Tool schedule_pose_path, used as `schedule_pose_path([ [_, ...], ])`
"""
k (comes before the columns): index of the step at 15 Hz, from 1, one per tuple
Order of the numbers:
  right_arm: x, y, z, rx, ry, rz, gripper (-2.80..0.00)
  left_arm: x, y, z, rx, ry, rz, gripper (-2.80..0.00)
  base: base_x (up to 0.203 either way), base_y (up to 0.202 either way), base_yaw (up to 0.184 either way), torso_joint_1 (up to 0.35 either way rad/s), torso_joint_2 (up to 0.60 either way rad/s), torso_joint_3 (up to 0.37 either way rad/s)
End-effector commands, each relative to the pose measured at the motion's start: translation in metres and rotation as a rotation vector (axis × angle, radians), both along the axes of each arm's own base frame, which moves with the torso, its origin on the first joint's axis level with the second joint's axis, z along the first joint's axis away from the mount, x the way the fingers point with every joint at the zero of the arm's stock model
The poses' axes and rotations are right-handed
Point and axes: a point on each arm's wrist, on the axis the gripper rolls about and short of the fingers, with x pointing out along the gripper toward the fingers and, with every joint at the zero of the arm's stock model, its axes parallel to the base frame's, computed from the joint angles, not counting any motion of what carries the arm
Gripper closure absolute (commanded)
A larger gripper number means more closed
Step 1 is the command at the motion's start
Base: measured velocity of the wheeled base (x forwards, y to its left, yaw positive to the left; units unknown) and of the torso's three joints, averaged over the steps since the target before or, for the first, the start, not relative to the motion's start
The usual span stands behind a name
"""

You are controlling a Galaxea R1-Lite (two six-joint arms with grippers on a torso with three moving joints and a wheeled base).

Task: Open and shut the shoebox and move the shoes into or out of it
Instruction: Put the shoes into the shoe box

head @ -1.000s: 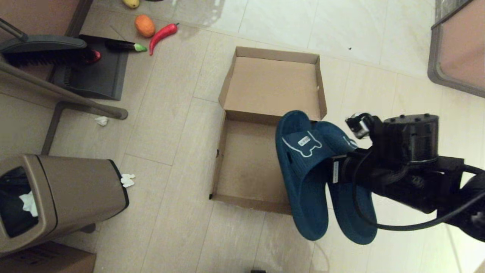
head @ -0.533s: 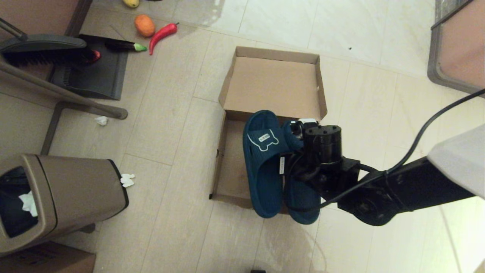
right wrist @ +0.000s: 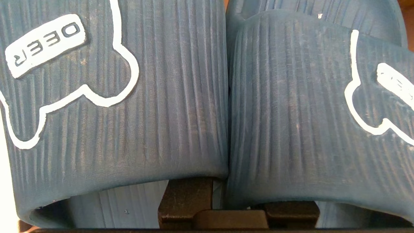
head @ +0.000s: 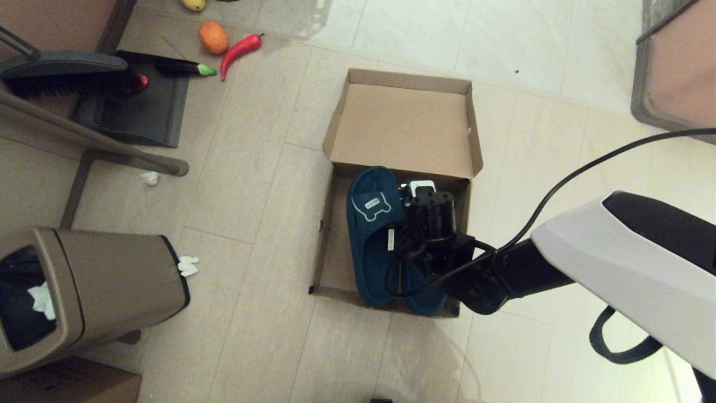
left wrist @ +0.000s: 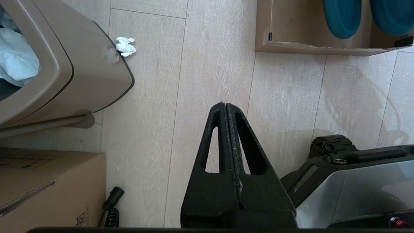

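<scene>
while the right claw (head: 411,215) stays clamped on both shoes (head: 372,235) by their straps, the pair sits inside the open shoebox (head: 335,235) at frame centre; left claw (left wrist: 225,108) together, parked above the floor (left wrist: 210,64)

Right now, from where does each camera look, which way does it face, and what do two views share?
Head view: high up, facing down at the open shoebox; right arm and right gripper over the shoes.
Left wrist view: low, facing the floor; left gripper closed, robot base beside it.
Right wrist view: behind the fingers, pressed against both straps.
Shared: head and left wrist views both show shoebox, shoes and trash bin.
</scene>
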Motion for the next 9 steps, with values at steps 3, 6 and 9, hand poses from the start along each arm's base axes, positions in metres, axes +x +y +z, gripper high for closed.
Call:
schedule_pose_path([
  [3, 0.015, 0.001, -0.002, 0.014, -0.026, -0.025, 0.00, 0.000, 0.000, 0.000, 0.002, 0.001, 0.001, 0.00, 0.000, 0.000, 0.000, 0.000, 0.00, 0.000],
  [6, 0.024, -0.001, 0.006, 0.019, -0.060, -0.046, 0.00, 0.000, 0.000, 0.000, 0.004, 0.001, 0.001, 0.00, 0.000, 0.000, 0.000, 0.000, 0.00, 0.000],
  [9, 0.026, 0.000, 0.004, 0.013, -0.063, -0.047, -2.80, 0.000, 0.000, 0.000, 0.004, 0.001, 0.001, 0.00, 0.000, 0.000, 0.000, 0.000, 0.00, 0.000],
])
